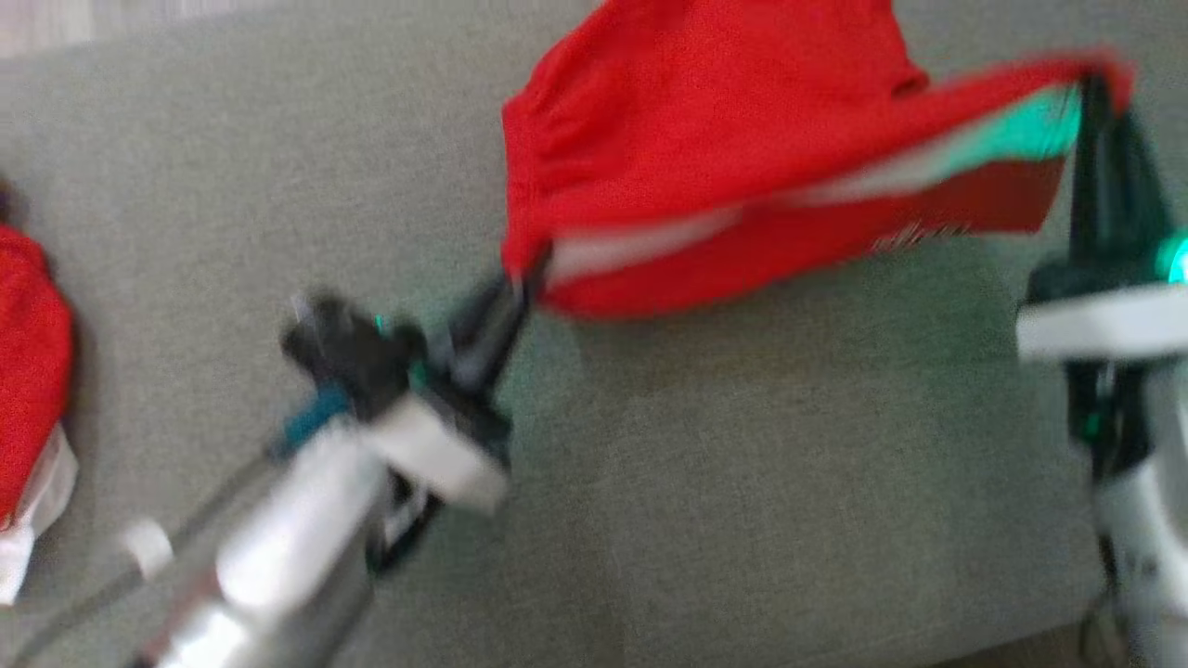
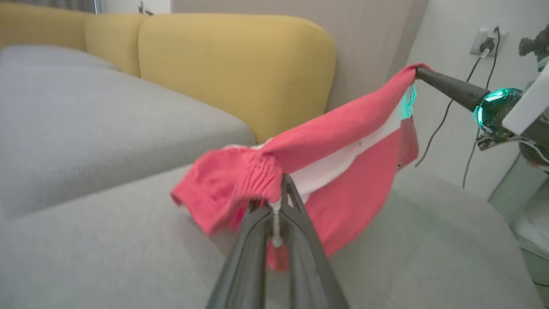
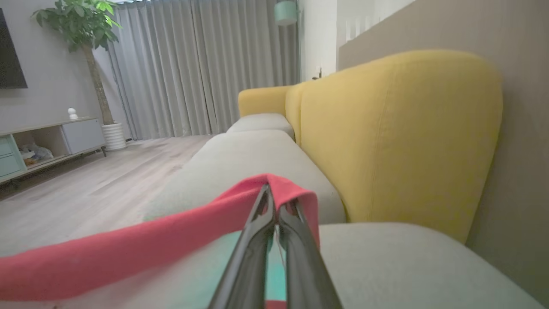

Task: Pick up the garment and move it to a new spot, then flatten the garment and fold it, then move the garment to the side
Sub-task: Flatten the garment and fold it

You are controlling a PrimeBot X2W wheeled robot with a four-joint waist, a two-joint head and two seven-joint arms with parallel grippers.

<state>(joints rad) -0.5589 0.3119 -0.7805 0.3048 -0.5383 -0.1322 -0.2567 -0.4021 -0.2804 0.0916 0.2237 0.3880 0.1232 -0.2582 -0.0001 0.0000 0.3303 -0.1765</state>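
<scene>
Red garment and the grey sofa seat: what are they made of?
The red garment looks like soft, matte knitted cloth: its gathered edge shows ribbing, and it drapes limply. The grey sofa seat seems to be woven upholstery fabric, matte with a fine grain. The exact fibres cannot be told.

The left gripper (image 1: pixel 531 269) is showing two long, dark, tapering fingers (image 2: pixel 244 257) that are coming out of a black wrist block (image 1: pixel 357 348), where a small green light (image 1: pixel 379 323) is glowing. Behind it, a flat white plate (image 1: pixel 436 455) and a teal band (image 1: pixel 311 417) are meeting the silvery pale forearm (image 1: pixel 269 547). The right gripper (image 1: pixel 1095 93) is showing a glowing turquoise ring (image 2: pixel 493 103), a white bracket (image 1: pixel 1104 325) and thin grey wires (image 2: pixel 532 143).
</scene>
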